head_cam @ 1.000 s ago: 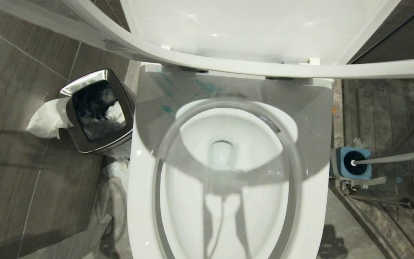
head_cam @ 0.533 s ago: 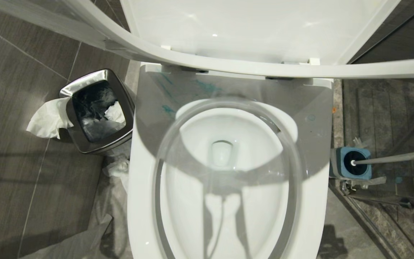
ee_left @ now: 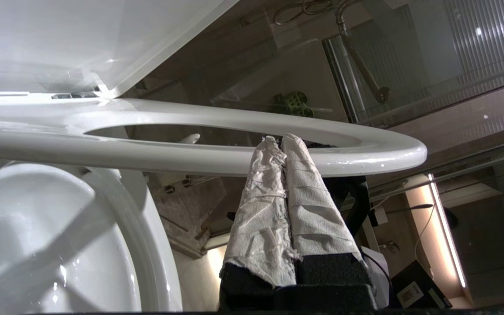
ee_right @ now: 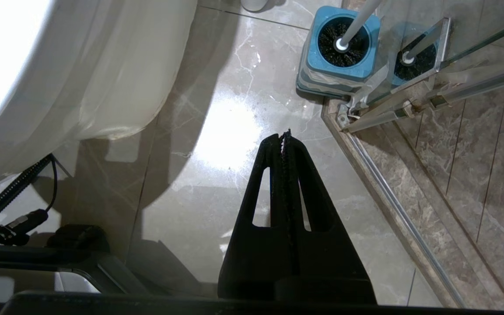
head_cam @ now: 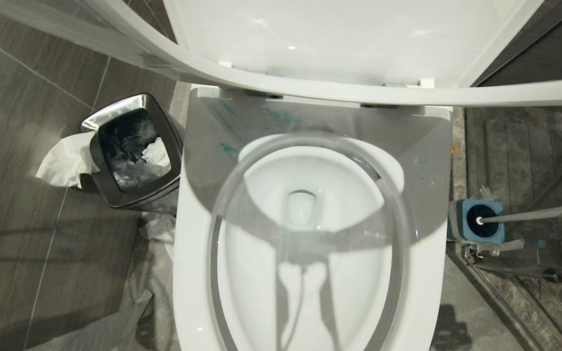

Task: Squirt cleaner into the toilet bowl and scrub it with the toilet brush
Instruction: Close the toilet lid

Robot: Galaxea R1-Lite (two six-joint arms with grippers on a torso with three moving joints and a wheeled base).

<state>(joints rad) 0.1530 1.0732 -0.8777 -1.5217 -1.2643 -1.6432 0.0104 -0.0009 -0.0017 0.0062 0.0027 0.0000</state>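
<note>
The white toilet bowl (head_cam: 190,273) fills the middle of the head view, its seat (head_cam: 359,92) and lid (head_cam: 349,39) raised; teal smears mark the ledge behind the basin. The toilet brush (head_cam: 534,214) stands in its blue holder (head_cam: 478,222) on the floor to the right, its handle leaning away. The cleaner is out of view. Neither gripper shows in the head view. My left gripper (ee_left: 280,140), fingers wrapped in white paper, is shut and empty, its tips at the raised seat's (ee_left: 190,153) edge above the bowl (ee_left: 37,245). My right gripper (ee_right: 283,136) hangs shut over the floor, short of the brush (ee_right: 357,24).
A steel bin (head_cam: 132,151) with a tissue (head_cam: 64,161) hanging over its rim stands left of the toilet. Crumpled plastic lies on the floor beside it. A glass shower door and its metal rail (ee_right: 392,201) run right behind the brush holder (ee_right: 344,65).
Only faint shadows on the floor tiles at the left have shifted. The toilet, the bin and the brush stand as before.
</note>
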